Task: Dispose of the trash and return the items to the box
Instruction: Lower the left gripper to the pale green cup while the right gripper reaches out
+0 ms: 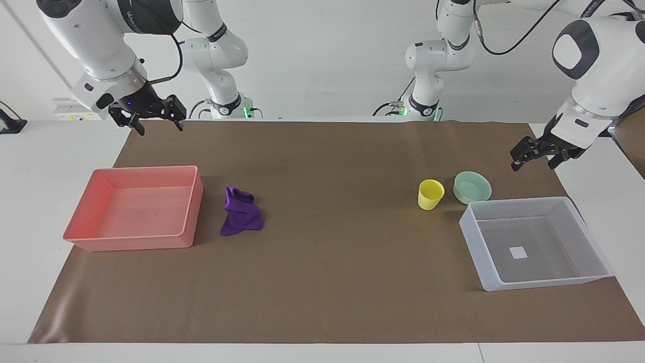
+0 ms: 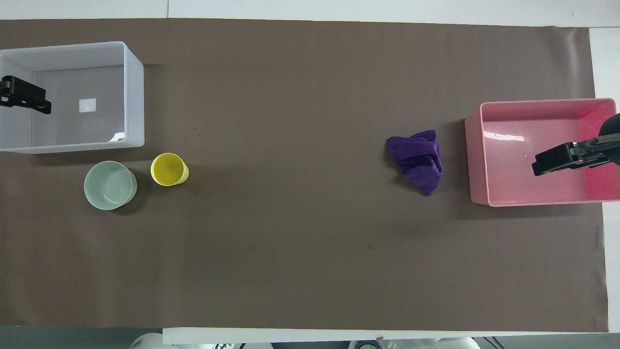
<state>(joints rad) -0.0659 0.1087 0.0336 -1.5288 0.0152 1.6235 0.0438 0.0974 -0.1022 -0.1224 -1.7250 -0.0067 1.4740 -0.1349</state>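
The purple rag lies crumpled on the brown mat beside the pink tray. The yellow cup stands upright, with the mint-green bowl beside it toward the left arm's end. Both are just nearer to the robots than the grey-white box, which holds only its white square. My left gripper hangs open and empty, raised by the box's end of the table. My right gripper hangs open and empty, raised by the pink tray.
The pink tray stands empty at the right arm's end of the table. The brown mat covers most of the white table.
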